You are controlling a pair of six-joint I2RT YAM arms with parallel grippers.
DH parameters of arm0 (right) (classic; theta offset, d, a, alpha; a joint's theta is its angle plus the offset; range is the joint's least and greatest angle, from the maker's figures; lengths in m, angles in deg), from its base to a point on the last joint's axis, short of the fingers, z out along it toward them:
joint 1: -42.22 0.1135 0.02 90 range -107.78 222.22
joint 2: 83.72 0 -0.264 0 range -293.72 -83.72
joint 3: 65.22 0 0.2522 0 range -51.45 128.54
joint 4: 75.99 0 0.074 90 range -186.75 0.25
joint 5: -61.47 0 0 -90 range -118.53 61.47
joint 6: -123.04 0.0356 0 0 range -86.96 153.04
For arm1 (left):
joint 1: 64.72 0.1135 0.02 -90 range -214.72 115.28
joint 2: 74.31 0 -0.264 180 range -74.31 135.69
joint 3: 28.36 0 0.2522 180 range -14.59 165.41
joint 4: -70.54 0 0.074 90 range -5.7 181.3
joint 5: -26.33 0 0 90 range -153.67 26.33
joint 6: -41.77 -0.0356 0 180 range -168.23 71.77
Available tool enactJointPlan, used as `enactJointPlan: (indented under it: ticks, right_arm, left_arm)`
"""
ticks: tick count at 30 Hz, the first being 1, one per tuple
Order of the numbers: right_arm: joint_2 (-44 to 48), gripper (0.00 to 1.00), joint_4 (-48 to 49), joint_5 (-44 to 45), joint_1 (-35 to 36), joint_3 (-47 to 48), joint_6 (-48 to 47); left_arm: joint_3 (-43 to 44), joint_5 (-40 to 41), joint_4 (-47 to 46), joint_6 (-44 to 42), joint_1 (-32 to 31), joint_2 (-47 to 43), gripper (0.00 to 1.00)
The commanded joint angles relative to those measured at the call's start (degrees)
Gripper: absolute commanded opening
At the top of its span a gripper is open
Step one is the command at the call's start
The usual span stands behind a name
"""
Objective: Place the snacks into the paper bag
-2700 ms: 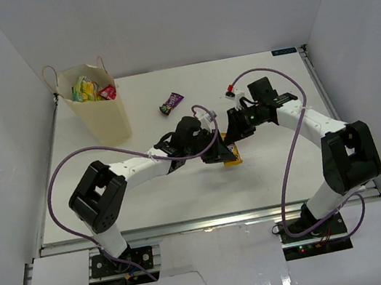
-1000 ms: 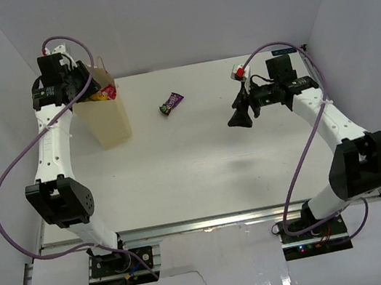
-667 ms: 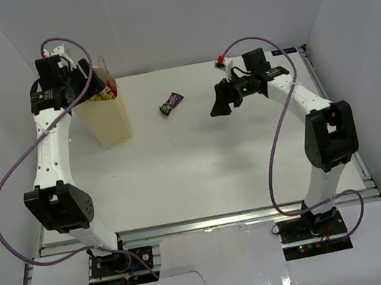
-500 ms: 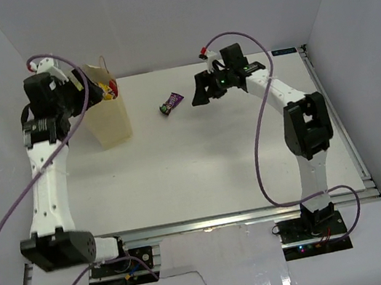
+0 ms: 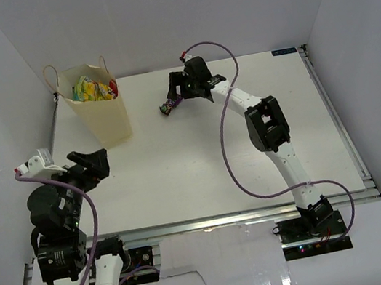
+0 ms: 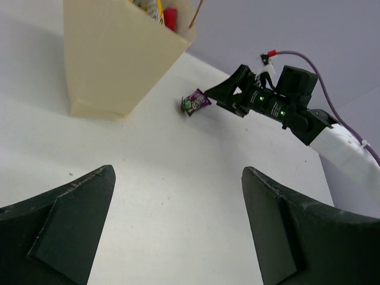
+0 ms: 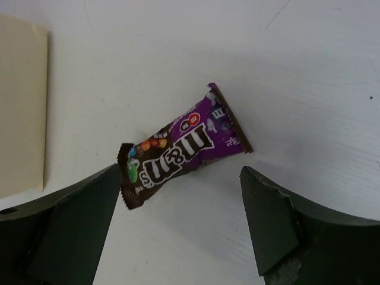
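Field notes, pick stage.

- One dark purple packet [image 5: 170, 104] out on the tabletop [image 5: 201, 163], lying flat, to the right of the paper bag [image 5: 104, 121] and clear of it.
- Other snacks [image 5: 93, 91] visible in the bag's open mouth, yellow and red among them.
- Right end effector [image 5: 178, 87] poised right over the packet, on the side away from the bag. Jaws spread wide, nothing held.
- From the right wrist view: fingers [image 7: 77, 225] flanking the packet on either side, no contact. Packet roughly centred in the gap.
- Long axis of the packet slanted, one end pointing toward the bag, the other away from it. In the wrist view it runs closer to the line joining the two fingers than across it.
- Judged: closing as set would pinch the packet nearly end to end and risk buckling or skidding the glossy film. Better a turn of the wrist first, to put the pads across the short width, then straight down.
- Left end effector [image 5: 97, 163] on the near side of the bag, well apart from the packet. Open, empty.
- Right arm plainly the nearer, so the pick looks to be its job, with the carry going back toward the bag's mouth.
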Motion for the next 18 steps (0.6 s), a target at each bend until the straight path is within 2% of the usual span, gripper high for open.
enactJointPlan:
  ticks: [1,7,12,15,16,18]
  right_arm:
    - [-1.9,0.84,7.8,5.9,1.0,3.5,4.3]
    - [-6.1,0.76,11.1,10.1,3.4,3.4,4.9]
    - [-6.8,0.66,12.8,9.9,5.1,1.3,4.7]
    - [-6.7,0.55,13.0,9.4,5.1,-0.3,3.6]
    - [-6.4,0.46,13.1,8.4,5.1,-0.8,2.8]
    - [-4.8,0.36,13.3,4.8,4.8,-2.8,0.3]
  left_arm:
    - [-1.0,0.9,6.1,3.0,0.0,-1.5,0.98]
    - [-0.7,0.0,8.2,4.0,-0.1,-2.6,0.98]
    - [-0.7,-0.9,8.3,5.4,0.0,-2.6,0.98]
    - [-0.9,-1.4,8.2,5.9,0.0,-2.3,0.98]
    - [-0.9,-1.7,8.1,6.3,0.1,-2.2,0.98]
    - [-1.8,-4.3,6.9,7.3,0.0,-1.6,0.98]
